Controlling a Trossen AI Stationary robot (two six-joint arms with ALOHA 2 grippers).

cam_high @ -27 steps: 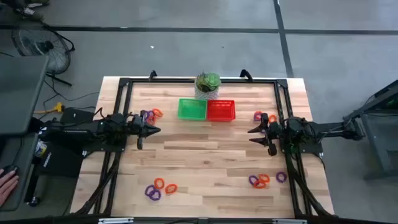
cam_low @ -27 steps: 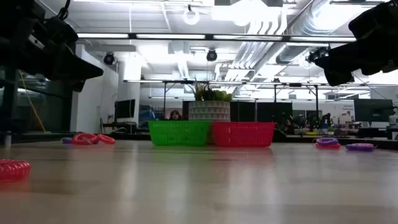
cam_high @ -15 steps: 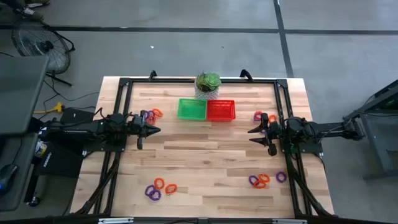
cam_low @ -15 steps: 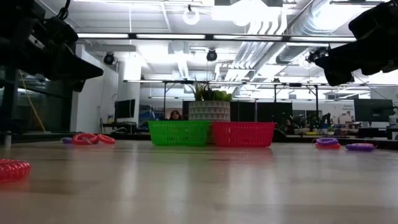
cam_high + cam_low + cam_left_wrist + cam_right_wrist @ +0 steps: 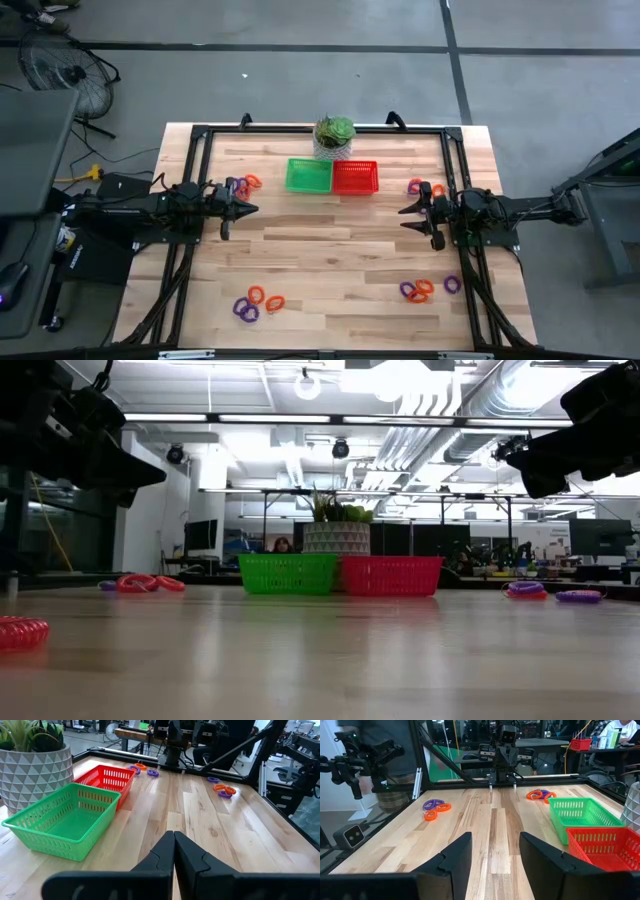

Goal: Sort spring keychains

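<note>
I see both arms stretched low over the table from opposite sides, pointing toward each other. My left gripper [image 5: 247,209] has its fingers pressed together with nothing between them. My right gripper [image 5: 404,218] stands partly open and empty.

In the low view only the dark undersides of the arms show, cut off at the upper corners.

The spring keychains lie in four clusters: one [image 5: 243,184] just beside the left gripper, one [image 5: 425,187] near the right gripper, and two, [image 5: 256,303] and [image 5: 426,289], well apart from both at the near edge. The green basket [image 5: 308,175] and red basket [image 5: 355,177] sit touching, between the arms, before a potted plant [image 5: 334,135].
</note>
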